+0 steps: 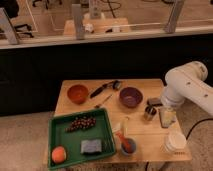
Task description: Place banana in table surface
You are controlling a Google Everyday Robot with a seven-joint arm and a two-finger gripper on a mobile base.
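Orange point(58, 154); end effector point(166, 119) half-hidden at table point(147, 131) right

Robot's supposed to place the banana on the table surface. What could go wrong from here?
The hand hangs over the right side of the table surface, close to the metal can and the white cup; swinging toward the banana could topple either. The banana lies close beside the green tray and the small bowl holding the orange-red utensil, so a grasp may bump them.

Two bowls point(77, 93) point(131, 97), one tray point(67, 141), one orange point(59, 154)
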